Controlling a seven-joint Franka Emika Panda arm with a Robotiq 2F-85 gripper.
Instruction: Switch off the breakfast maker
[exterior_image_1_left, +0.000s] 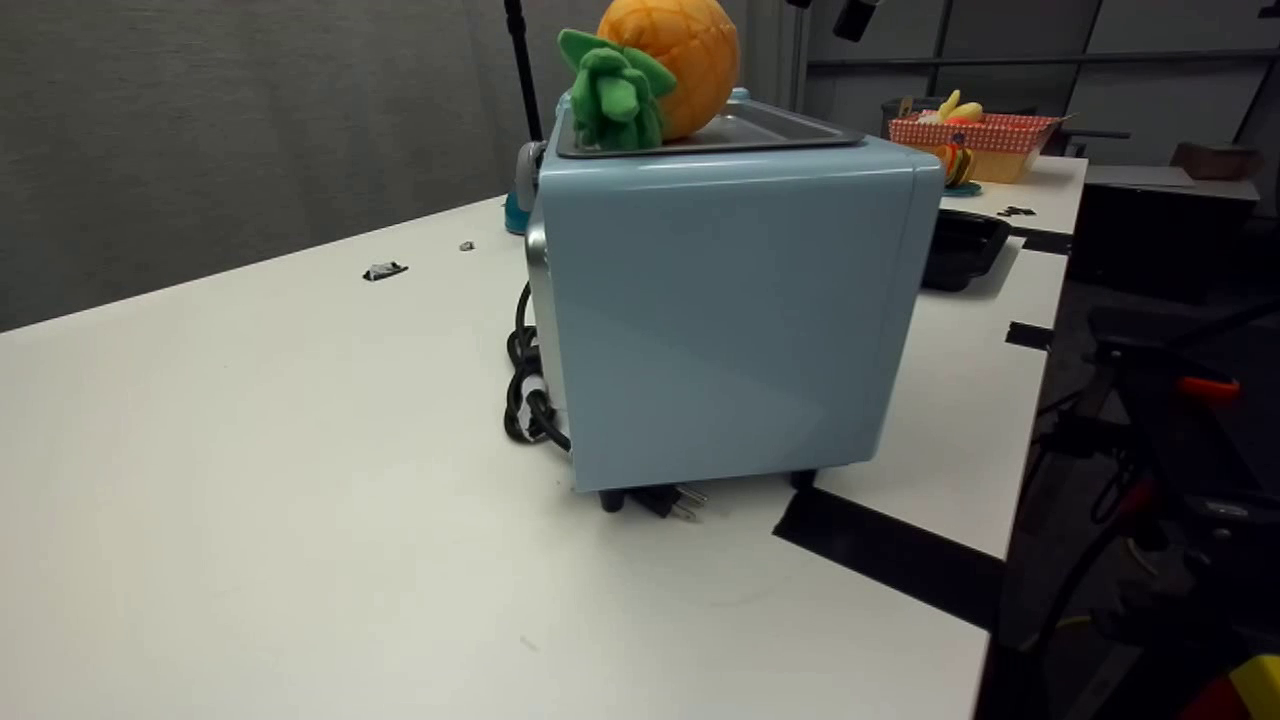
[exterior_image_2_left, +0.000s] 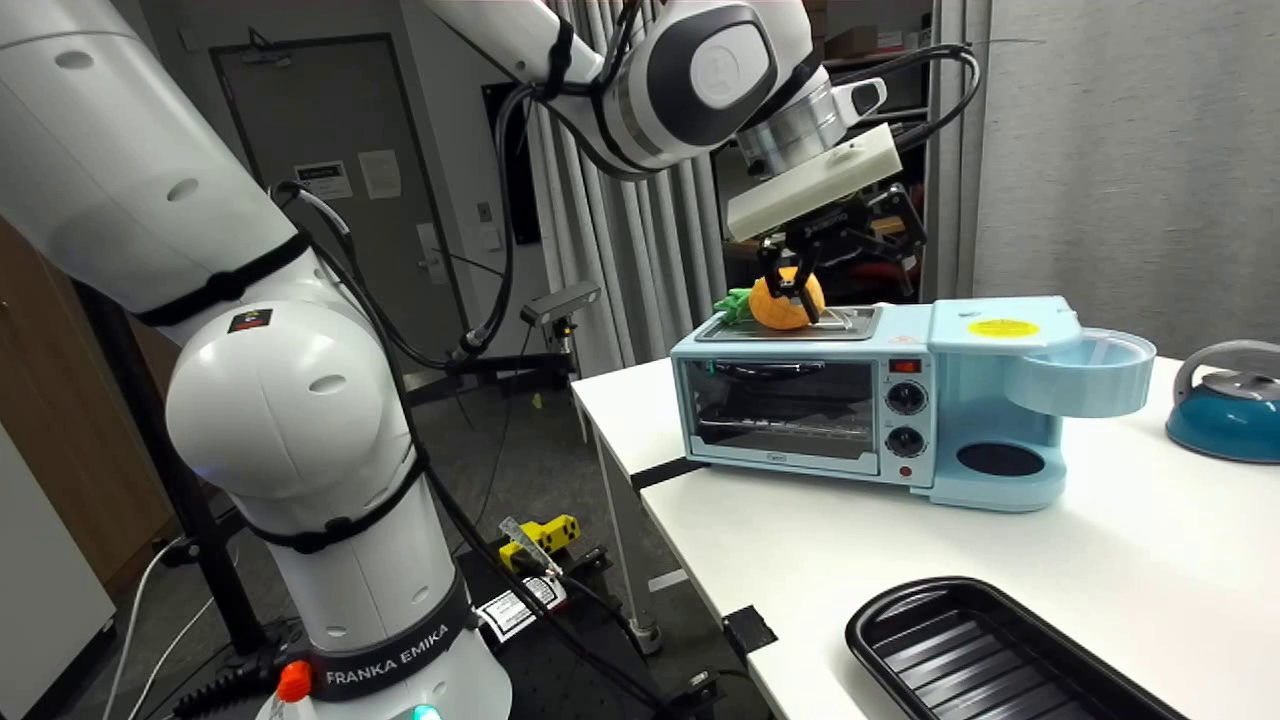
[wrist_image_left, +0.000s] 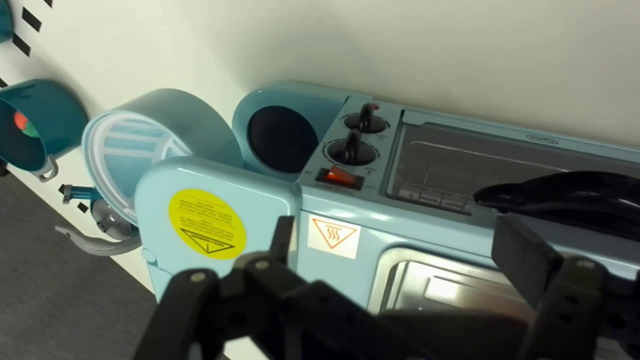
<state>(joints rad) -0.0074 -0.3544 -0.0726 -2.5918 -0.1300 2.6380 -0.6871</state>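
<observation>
Wrist view, looking down on the top and front of a large pale blue breakfast maker (wrist_image_left: 340, 200) on a white tabletop (wrist_image_left: 450, 60). On the front, two black knobs (wrist_image_left: 353, 152) in a row with a bright red-orange rocker switch (wrist_image_left: 342, 176); beside them, a glass oven door (wrist_image_left: 500, 157) with a black handle (wrist_image_left: 565, 197). On the top, a white hot-surface label (wrist_image_left: 333, 236), next to a blue lid (wrist_image_left: 260, 200) bearing a yellow oval sticker (wrist_image_left: 207, 223). Low in the same view, two black fingers (wrist_image_left: 520, 255), spread wide apart, over the breakfast maker and well away from the switch. Toward the left edge, a teal pot (wrist_image_left: 57, 120) with something red and green (wrist_image_left: 22, 122) inside, too small to make out.

In an exterior view, a white robot arm (exterior_image_2_left: 320, 400) bent over the breakfast maker, with the fingers above the metal tray (exterior_image_2_left: 862, 325) on top. On that tray, an orange plush pineapple (exterior_image_2_left: 775, 308) with green leaves (exterior_image_2_left: 735, 307), lying on its side; partly hidden by a finger, touching or not impossible to tell. In the foreground, a black ridged pan (exterior_image_2_left: 985, 650); past the breakfast maker, at the right edge, a teal kettle (exterior_image_2_left: 1230, 415) with a grey handle (exterior_image_2_left: 1230, 348).

In an exterior view of the plain side, a black power cord (exterior_image_1_left: 522, 400) coiled at the back, and a plug (exterior_image_1_left: 657, 500) beneath, between dark feet (exterior_image_1_left: 612, 499).
</observation>
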